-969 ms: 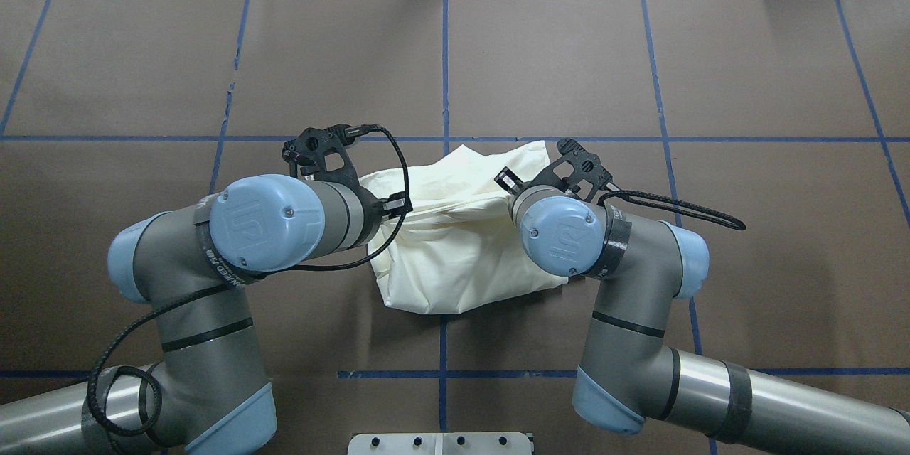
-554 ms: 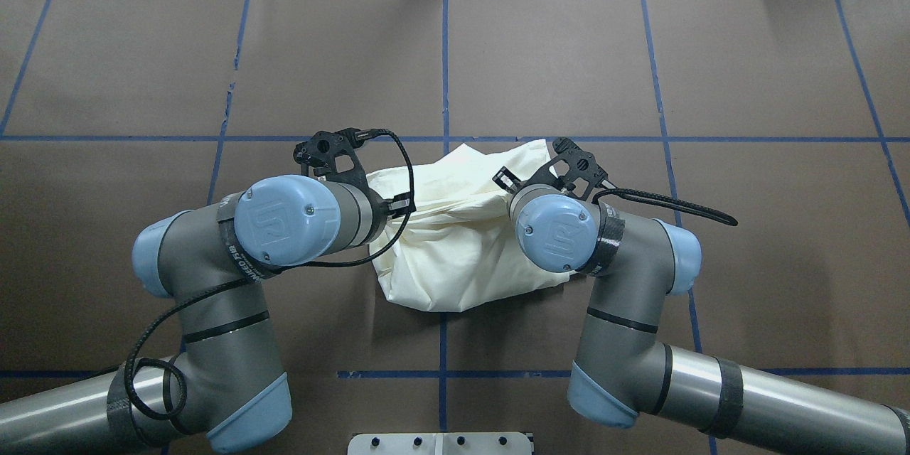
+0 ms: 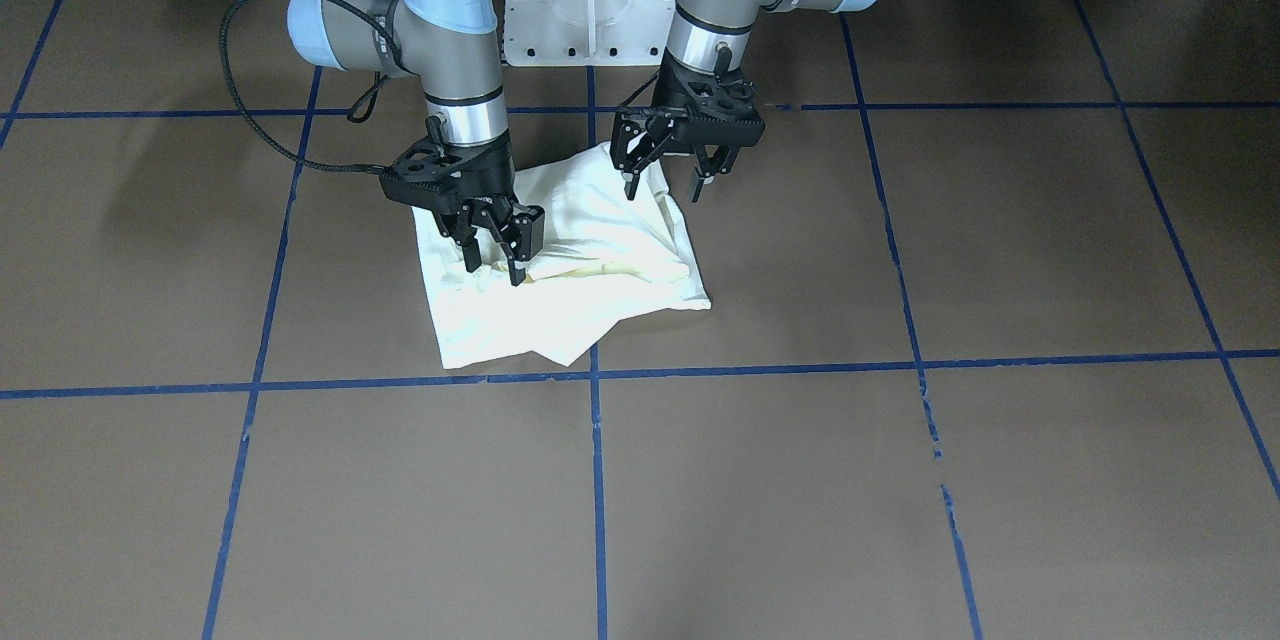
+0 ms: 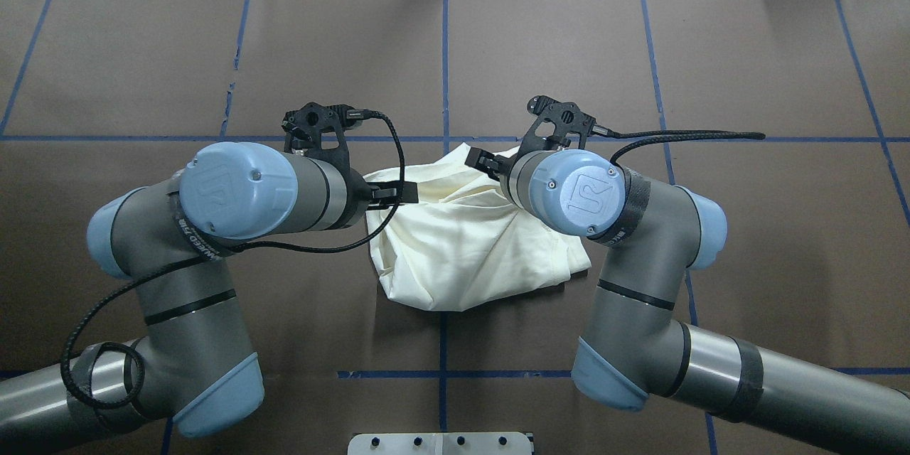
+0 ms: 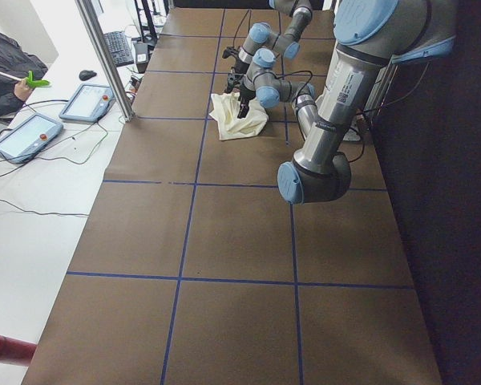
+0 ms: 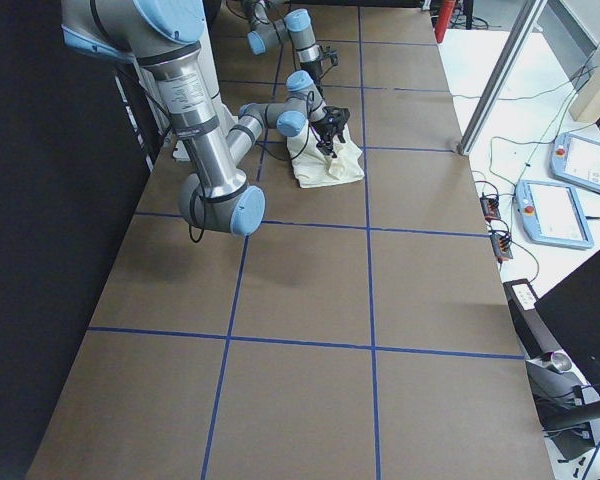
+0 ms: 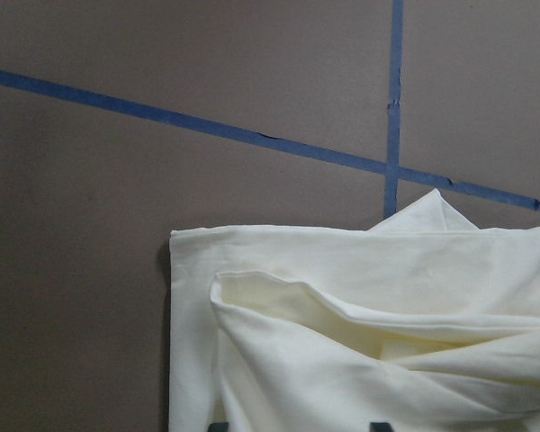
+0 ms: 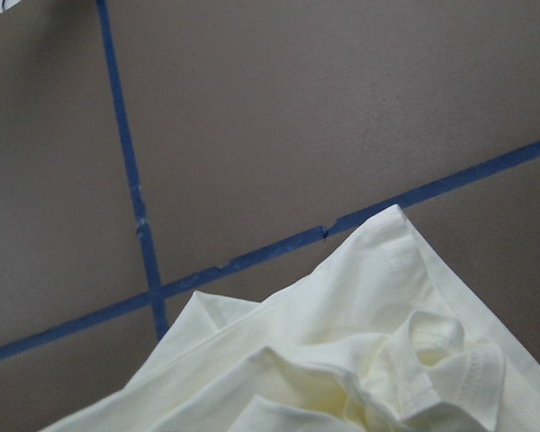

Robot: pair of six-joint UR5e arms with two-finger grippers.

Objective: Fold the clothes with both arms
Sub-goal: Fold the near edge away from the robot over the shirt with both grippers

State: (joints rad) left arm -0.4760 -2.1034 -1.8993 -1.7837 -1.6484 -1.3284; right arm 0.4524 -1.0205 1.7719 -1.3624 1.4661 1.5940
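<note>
Near the middle of the table (image 3: pixel 800 480), just in front of the robot's white base (image 3: pixel 585 0), the shirt (image 3: pixel 600 310) lay gathered into a compact, roughly square packet beside a crossing of blue tape lines (image 3: pixel 597 440). Only plain cream cloth showed; no print faced up in any view.

The right gripper (image 3: pixel 492 265) stood over one side of the packet with its fingers spread and pointing down. The tips were well above the fabric, not touching it. The left gripper (image 3: pixel 662 185) hung over the opposite side, near the edge closest to the base, likewise spread wide and holding nothing.

Judged from how the cloth lay, most of the folding looked done, with sleeves and body tucked into one bundle. It was not neat, though. Loose ridges ran across the top layer, a pointed corner poked out on the side away from the base, and a lower layer showed beyond the upper one. What seemed left was a flattening, or one more fold to square the packet, and then clearing both arms away.
</note>
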